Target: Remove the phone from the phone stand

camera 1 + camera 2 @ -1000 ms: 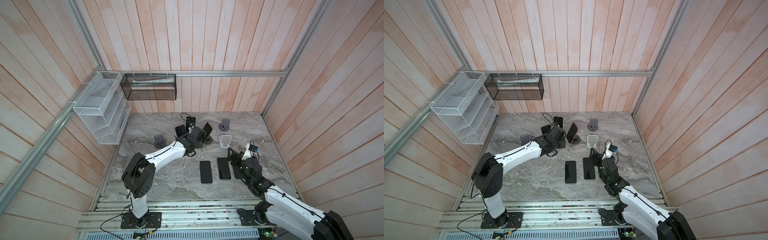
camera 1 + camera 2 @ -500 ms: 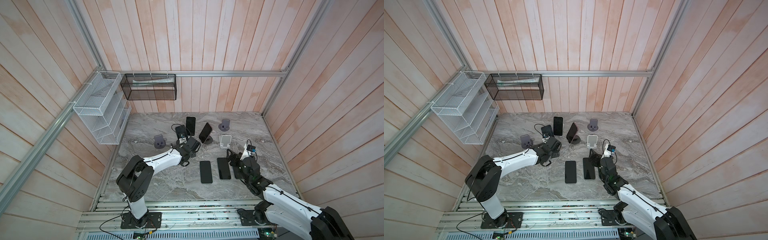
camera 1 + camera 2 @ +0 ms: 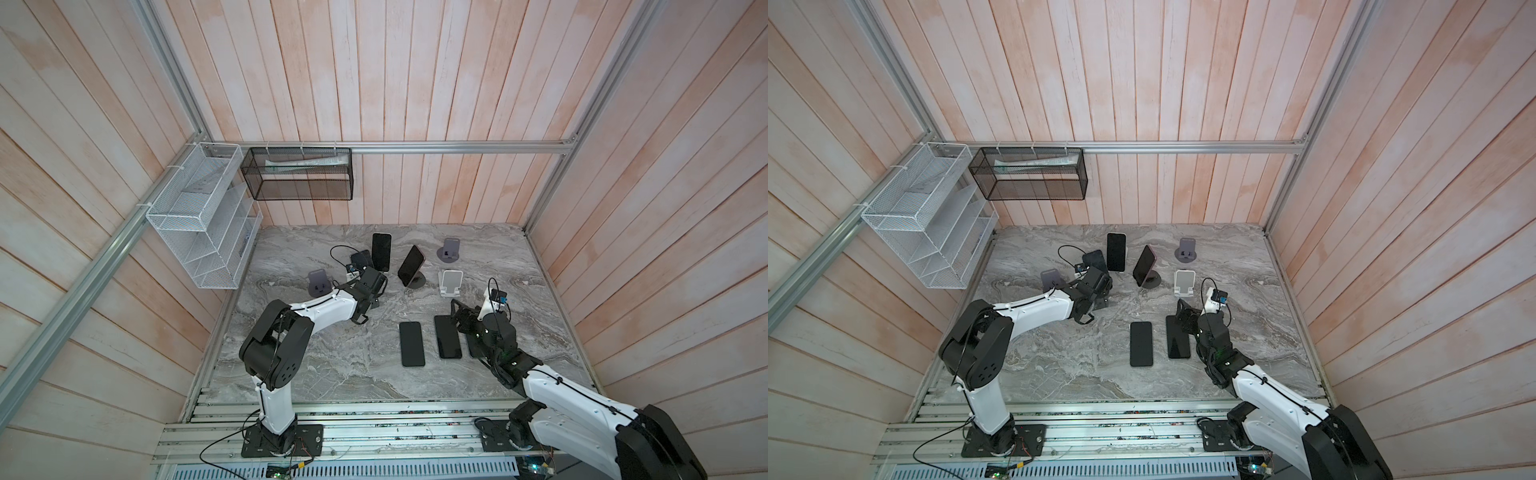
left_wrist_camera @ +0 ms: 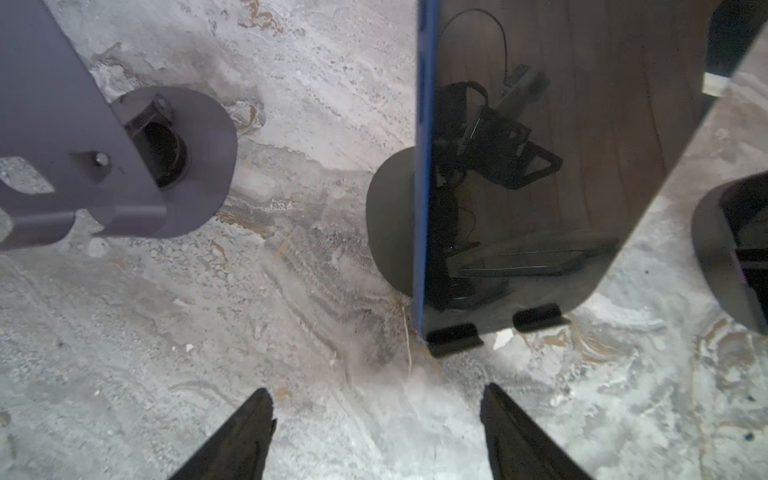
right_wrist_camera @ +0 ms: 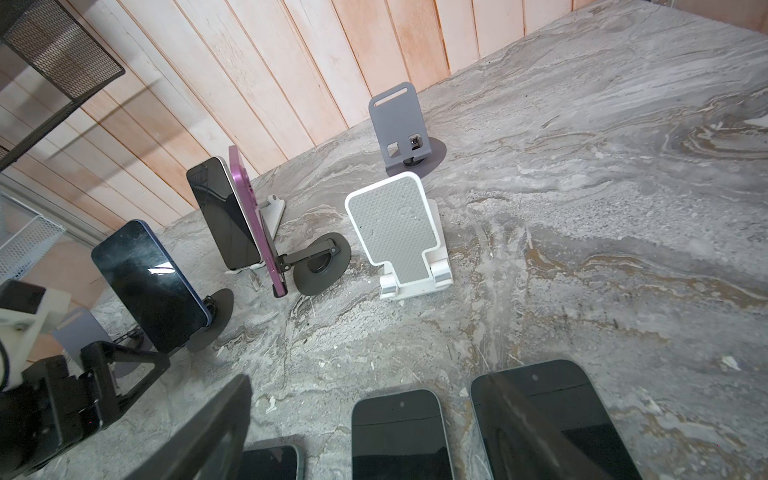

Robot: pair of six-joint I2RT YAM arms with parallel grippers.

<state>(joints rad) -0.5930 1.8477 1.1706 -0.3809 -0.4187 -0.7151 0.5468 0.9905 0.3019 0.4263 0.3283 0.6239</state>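
On the grey marble table (image 3: 316, 365), in both top views, six phone stands sit toward the back wall, and three of them carry phones. The left gripper (image 3: 371, 286) sits low, just in front of the blue-edged phone (image 3: 362, 260), which leans on its black stand (image 3: 356, 266). The right gripper (image 3: 457, 311) hangs over the far end of a row of flat phones (image 3: 411, 344) lying screen-up near the front.

From the left wrist camera, the left gripper's two black fingers (image 4: 245, 436) stand well apart with only bare marble between them, holding nothing. Just ahead, the blue-edged phone rests on the black stand, its lower edge caught in two small lips, its dark screen reflecting the arm. An empty grey stand (image 4: 104, 166) stands apart beside it.

From the right wrist camera, the right gripper's fingers (image 5: 208, 436) are spread wide and empty above the flat phones. Beyond them stand an empty white stand (image 5: 395, 232) and a purple phone (image 5: 253, 216) on a round-based stand.
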